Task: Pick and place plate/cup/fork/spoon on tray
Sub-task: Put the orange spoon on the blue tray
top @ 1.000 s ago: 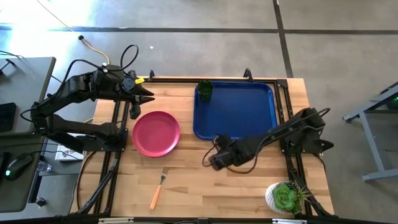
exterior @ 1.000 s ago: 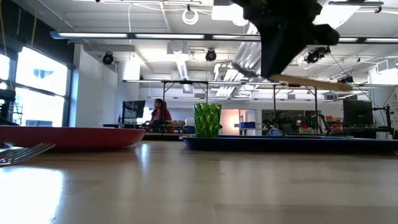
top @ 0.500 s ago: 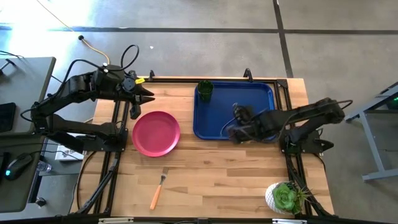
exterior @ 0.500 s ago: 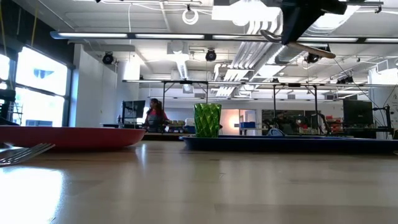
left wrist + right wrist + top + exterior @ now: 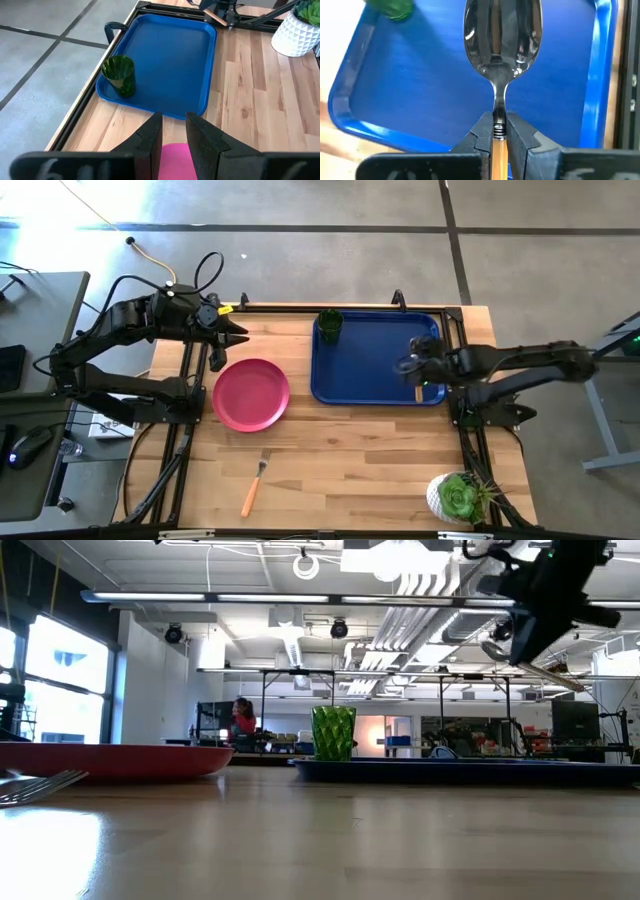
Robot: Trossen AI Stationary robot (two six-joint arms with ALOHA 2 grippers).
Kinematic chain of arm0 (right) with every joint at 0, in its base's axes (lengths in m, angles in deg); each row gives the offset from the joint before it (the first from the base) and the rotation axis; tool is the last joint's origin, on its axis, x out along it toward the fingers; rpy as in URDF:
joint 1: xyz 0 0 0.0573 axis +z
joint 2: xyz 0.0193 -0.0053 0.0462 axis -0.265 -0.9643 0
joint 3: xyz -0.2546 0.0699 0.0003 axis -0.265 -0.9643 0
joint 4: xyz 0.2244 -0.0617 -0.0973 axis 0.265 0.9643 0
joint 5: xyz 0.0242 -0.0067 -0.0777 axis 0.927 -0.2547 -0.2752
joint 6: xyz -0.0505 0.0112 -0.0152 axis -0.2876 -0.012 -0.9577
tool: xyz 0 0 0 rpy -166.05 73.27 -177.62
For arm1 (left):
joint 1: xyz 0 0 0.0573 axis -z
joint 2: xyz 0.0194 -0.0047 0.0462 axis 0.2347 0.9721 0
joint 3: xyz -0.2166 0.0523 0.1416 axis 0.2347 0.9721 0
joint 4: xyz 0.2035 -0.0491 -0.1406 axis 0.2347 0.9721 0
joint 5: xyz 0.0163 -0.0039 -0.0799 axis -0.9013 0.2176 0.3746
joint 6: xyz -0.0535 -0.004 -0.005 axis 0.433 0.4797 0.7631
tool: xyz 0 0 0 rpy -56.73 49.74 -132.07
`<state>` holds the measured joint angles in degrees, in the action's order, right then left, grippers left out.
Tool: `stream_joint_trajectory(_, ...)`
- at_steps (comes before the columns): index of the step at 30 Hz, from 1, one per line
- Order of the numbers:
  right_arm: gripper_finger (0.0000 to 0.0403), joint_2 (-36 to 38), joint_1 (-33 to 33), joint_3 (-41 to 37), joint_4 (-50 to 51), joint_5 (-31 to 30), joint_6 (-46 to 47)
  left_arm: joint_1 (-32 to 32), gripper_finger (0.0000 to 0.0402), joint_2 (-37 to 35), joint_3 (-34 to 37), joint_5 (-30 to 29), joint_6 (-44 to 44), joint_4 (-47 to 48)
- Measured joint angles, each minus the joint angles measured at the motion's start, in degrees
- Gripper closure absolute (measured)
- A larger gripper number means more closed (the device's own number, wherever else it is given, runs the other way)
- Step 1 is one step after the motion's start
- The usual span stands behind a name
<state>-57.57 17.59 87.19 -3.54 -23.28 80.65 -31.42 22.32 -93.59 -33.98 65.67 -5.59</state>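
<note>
My right gripper [image 5: 412, 368] is shut on the orange-handled spoon [image 5: 502, 35] and hangs above the right part of the blue tray [image 5: 365, 380]. The green cup [image 5: 329, 325] stands upright in the tray's far left corner. The pink plate [image 5: 250, 394] lies flat on the table, left of the tray. The fork [image 5: 254, 485] lies on the table near the front edge. My left gripper [image 5: 236, 336] waits, open, above the table just beyond the plate's far rim. My right gripper pinches the spoon between its two fingers at the neck [image 5: 498, 131], where the metal stem meets the orange handle. The bowl sticks out beyond the fingertips. The spoon is lifted clear above the tray and slants in the low view [image 5: 540, 665], bowl end higher.
A green succulent in a white pot [image 5: 458, 498] stands at the table's near right corner. Black frame rails run along the table's left and right sides. Bare wood lies between the fork and the plant.
My right gripper has carried the spoon from above the table's near middle toward the far and right edges, and it is now over the tray's right part. The spoon has stayed clear of the table throughout. The gripper has kept shut on it.
</note>
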Motion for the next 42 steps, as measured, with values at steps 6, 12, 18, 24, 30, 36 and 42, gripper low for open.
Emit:
stream_joint_trajectory(6,0.0389,6.5,-9.6,-6.1,-0.4,5.6,-2.3,0.0,0.0327,0.0,0.0,0.0,0.1,0.0)
stream_joint_trajectory(12,0.0389,7.9,-21.9,-9.6,-4.2,12.2,-11.6,0.0,0.0327,0.0,0.0,0.0,1.1,0.0)
stream_joint_trajectory(18,0.0389,5.5,-34.3,-10.5,-12.7,18.2,-22.9,0.0,0.0327,0.0,0.0,0.0,1.3,0.0)
stream_joint_trajectory(24,0.0389,0.8,-44.5,-10.5,-15.2,24.2,-31.4,0.0,0.0327,0.0,0.0,0.0,1.5,0.0)
stream_joint_trajectory(30,0.0389,-6.1,-50.6,-10.5,-16.8,28.8,-36.8,0.0,0.0327,0.0,0.0,0.0,1.5,0.0)
stream_joint_trajectory(36,0.0389,-12.1,-52.2,-10.5,-17.7,30.1,-39.0,0.0,0.0327,0.0,0.0,0.0,1.5,0.0)
stream_joint_trajectory(42,0.0389,-17.8,-52.5,-10.5,-20.0,30.1,-39.7,0.0,0.0327,0.0,0.0,0.0,1.4,0.0)
